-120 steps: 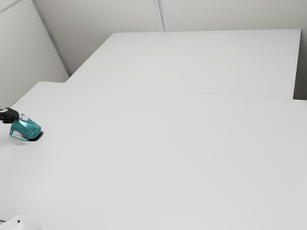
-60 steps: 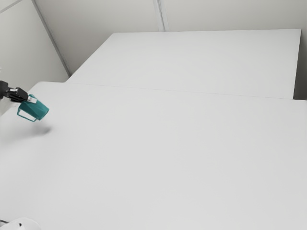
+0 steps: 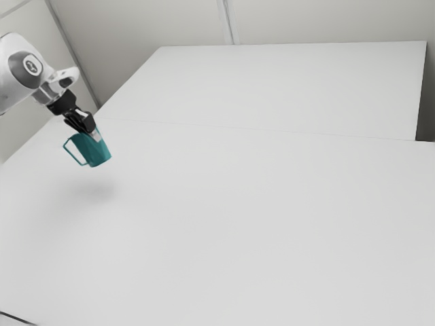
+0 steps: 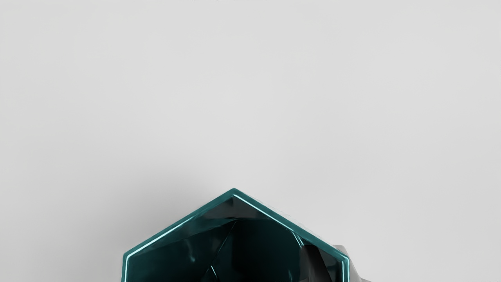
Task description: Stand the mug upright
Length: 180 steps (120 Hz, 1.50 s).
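1. The mug (image 3: 92, 151) hangs just beyond the gripper (image 3: 95, 135), mouth toward the hand, base down and away, clear of the table (image 3: 238, 204) and somewhat tilted.
2. Its handle (image 3: 73, 152) sticks out to the exterior view's left, beside the fingers; it should not meet the table first.
3. The hand is nearly closed, pinching the mug's wall: one finger (image 4: 314, 262) inside the mouth, the other outside.
4. The step in hand looks like righting the mug in the air: turn the wrist smoothly until the base lies level, since a one-wall pinch may let it pivot.
5. Then lower gently toward the shadow (image 3: 102, 191) below, let the whole base settle, and only then open, drawing straight up.
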### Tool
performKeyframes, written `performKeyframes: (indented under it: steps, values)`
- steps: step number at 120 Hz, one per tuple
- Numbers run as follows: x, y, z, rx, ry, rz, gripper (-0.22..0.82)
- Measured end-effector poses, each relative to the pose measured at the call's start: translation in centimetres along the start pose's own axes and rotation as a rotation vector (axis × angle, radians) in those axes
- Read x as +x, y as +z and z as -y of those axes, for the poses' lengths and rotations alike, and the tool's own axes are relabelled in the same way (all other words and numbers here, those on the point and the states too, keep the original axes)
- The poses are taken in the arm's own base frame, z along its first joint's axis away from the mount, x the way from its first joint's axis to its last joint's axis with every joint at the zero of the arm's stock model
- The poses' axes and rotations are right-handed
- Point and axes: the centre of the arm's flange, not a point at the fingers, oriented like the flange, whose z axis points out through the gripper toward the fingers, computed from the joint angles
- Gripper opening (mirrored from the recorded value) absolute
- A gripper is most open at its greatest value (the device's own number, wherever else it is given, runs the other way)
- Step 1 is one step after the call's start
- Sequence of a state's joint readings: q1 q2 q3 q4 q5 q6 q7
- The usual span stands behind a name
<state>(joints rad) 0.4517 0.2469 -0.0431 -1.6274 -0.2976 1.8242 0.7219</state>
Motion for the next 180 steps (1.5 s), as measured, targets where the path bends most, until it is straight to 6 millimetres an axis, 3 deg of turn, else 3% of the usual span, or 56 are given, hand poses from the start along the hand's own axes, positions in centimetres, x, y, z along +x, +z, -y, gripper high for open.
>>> performKeyframes:
  steps: [32,45,65,103,127,150,180]
  values:
    - [2.6,5.4,-9.2,0.166,0.084,0.058,-0.18]
    - [3.5,8.2,-11.9,0.215,0.114,0.061,-0.18]
    - [6.2,10.8,-16.1,0.301,0.196,0.028,-0.18]
    - [8.7,16.8,-17.2,0.350,0.210,0.016,-0.18]
    - [8.9,19.0,-17.2,0.350,0.188,0.018,-0.18]
    - [9.0,19.8,-17.2,0.349,0.165,0.015,-0.18]
    - [9.0,19.4,-17.2,0.360,0.164,0.009,0.31]
